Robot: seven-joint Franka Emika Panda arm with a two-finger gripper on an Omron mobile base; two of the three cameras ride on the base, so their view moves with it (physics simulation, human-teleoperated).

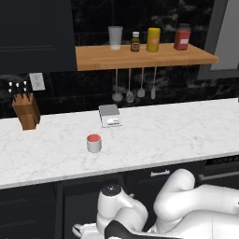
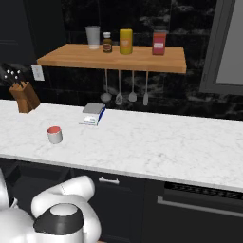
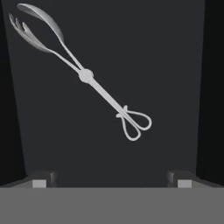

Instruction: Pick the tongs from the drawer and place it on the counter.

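- My end effector hangs over the open wide black drawer with its two dark finger tips spread wide and nothing between them.
- The slender silver metal tongs lie flat on the drawer's dark floor, aslant in my hand view, with the scissor-like loops nearer the end effector and the spoon-and-fork head farther off. They touch neither side wall.
- I judge them light, stiff and slippery. They sit low, so there's little height to pinch.
- I'd take hold on the straight shank just by the pivot, across its narrow width. The loops would twist and the head would tip.
- I see nothing else in the part of the drawer I can see.
- Farther off, the long white marble countertop carries a small grey cup with a red top.
- Beyond it stand a small grey scale and a wooden knife block.
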